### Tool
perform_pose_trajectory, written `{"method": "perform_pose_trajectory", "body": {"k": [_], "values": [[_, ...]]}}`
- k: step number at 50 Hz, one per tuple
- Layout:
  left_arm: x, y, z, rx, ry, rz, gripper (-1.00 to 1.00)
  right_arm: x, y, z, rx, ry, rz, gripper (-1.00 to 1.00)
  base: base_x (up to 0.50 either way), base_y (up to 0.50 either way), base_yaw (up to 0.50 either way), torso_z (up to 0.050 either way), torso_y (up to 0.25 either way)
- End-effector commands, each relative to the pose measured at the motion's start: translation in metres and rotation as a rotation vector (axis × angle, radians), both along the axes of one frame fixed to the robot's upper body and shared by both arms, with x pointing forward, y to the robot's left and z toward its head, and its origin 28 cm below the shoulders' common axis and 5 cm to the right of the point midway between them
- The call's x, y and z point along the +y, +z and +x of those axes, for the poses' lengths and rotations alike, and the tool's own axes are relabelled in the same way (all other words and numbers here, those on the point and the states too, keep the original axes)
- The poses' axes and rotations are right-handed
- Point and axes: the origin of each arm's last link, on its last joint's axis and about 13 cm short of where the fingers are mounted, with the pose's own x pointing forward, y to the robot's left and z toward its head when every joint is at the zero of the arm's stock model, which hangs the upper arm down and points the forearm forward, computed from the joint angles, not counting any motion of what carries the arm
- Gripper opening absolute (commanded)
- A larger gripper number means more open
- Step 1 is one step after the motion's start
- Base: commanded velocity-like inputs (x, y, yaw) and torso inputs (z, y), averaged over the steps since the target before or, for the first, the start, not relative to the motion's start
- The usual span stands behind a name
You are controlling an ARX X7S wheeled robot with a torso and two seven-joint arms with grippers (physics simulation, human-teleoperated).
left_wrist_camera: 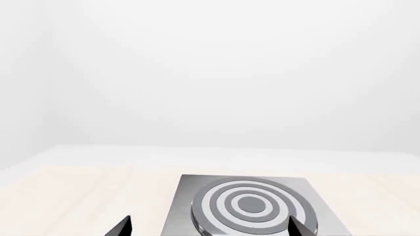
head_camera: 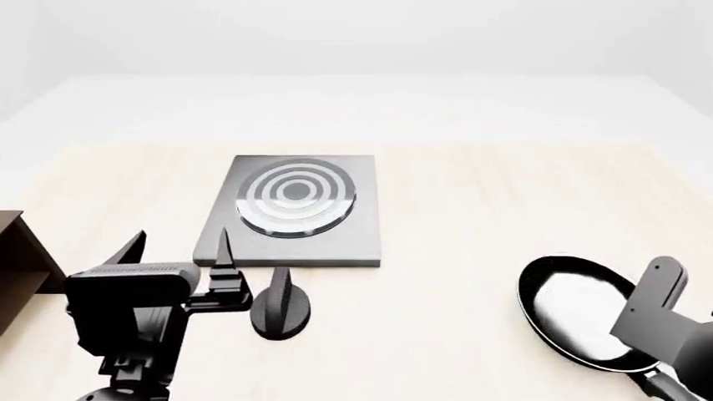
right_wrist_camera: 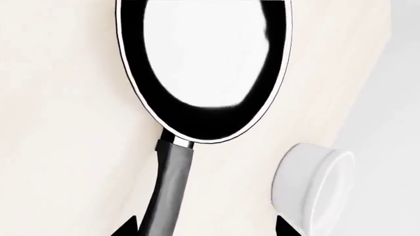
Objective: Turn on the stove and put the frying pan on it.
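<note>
Stove (head_camera: pixel 334 234) flat on table (head_camera: pixel 479 192), left of centre; ringed burner (head_camera: pixel 297 199) on its far half. Knob (head_camera: pixel 280 307) standing apart on table, just near of stove's near edge. Left gripper (head_camera: pixel 179 249) low at near left, fingers (head_camera: pixel 224 251) spread apart and holding nothing; one tip close beside knob, contact not clear. Left wrist view: both tips (left_wrist_camera: pixel 121 227) wide apart, stove (left_wrist_camera: pixel 190 196) and burner (left_wrist_camera: pixel 253 206) ahead between them.

Pan (head_camera: pixel 579 311) on table at near right, well apart from stove, glossy inside up, handle (right_wrist_camera: pixel 172 187) running toward near edge. Right gripper (right_wrist_camera: pixel 204 227) over handle, fingers (right_wrist_camera: pixel 128 227) open either side of it, not closed on it. In head view, only arm body seen over pan's right rim. White bowl (right_wrist_camera: pixel 315 189) upright beside handle, close to table edge. Brown shelf (head_camera: pixel 22 267) at far left edge.
</note>
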Motion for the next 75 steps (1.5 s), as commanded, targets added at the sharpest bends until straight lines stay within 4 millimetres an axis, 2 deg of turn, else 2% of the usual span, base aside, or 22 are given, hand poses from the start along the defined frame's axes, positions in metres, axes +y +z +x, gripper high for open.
{"method": "perform_pose_trajectory", "body": {"k": [1,9,21,22,26,30,36,44,47,66,67,72,75], "values": [[0.000,-0.001,0.000,0.000,0.002,0.002,1.00,-0.009,-0.006,-0.008,0.048,-0.078,0.019,1.00,0.00,0.00,0.00,0.000,0.000],[-0.001,-0.003,-0.001,0.004,-0.002,0.008,1.00,-0.007,-0.011,-0.004,0.008,-0.104,0.111,1.00,0.00,0.00,0.00,0.000,0.000],[-0.002,-0.005,-0.001,0.010,-0.006,0.016,1.00,-0.011,-0.034,0.004,-0.042,-0.153,0.212,1.00,0.00,0.00,0.00,0.000,0.000],[-0.002,-0.005,-0.001,0.010,-0.007,0.018,1.00,-0.012,-0.040,0.004,-0.033,-0.158,0.214,1.00,0.00,0.00,0.00,0.000,0.000],[-0.001,-0.004,0.000,0.009,-0.002,0.023,1.00,-0.017,-0.052,0.004,-0.007,-0.181,0.210,1.00,0.00,0.00,0.00,0.000,0.000],[-0.002,-0.004,0.000,0.009,-0.001,0.025,1.00,-0.026,-0.062,0.002,0.026,-0.238,0.135,1.00,0.00,0.00,0.00,0.000,0.000],[-0.002,-0.004,0.001,0.008,-0.003,0.031,1.00,-0.038,-0.067,-0.005,0.048,-0.313,0.082,1.00,0.00,0.00,0.00,0.000,0.000],[-0.003,-0.003,0.001,0.006,-0.004,0.036,1.00,-0.045,-0.068,-0.010,0.043,-0.348,0.066,1.00,0.00,0.00,0.00,0.000,0.000],[-0.003,-0.004,0.001,0.006,-0.004,0.035,1.00,-0.045,-0.068,-0.009,0.032,-0.348,0.077,1.00,0.00,0.00,0.00,0.000,0.000],[-0.002,-0.006,0.000,0.009,0.000,0.037,1.00,-0.038,-0.106,-0.002,0.040,-0.266,0.143,1.00,0.00,0.00,0.00,0.000,0.000],[-0.002,-0.006,0.000,0.009,0.000,0.038,1.00,-0.039,-0.108,-0.001,0.030,-0.272,0.140,-1.00,0.01,0.00,0.00,0.000,0.000],[-0.002,-0.006,0.000,0.010,0.001,0.039,1.00,-0.041,-0.106,0.000,0.003,-0.277,0.144,-1.00,0.00,0.00,0.00,0.000,0.000],[-0.003,-0.007,0.000,0.009,-0.002,0.041,1.00,-0.040,-0.096,0.000,-0.026,-0.269,0.148,-1.00,0.00,0.00,0.00,0.000,0.000]]}}
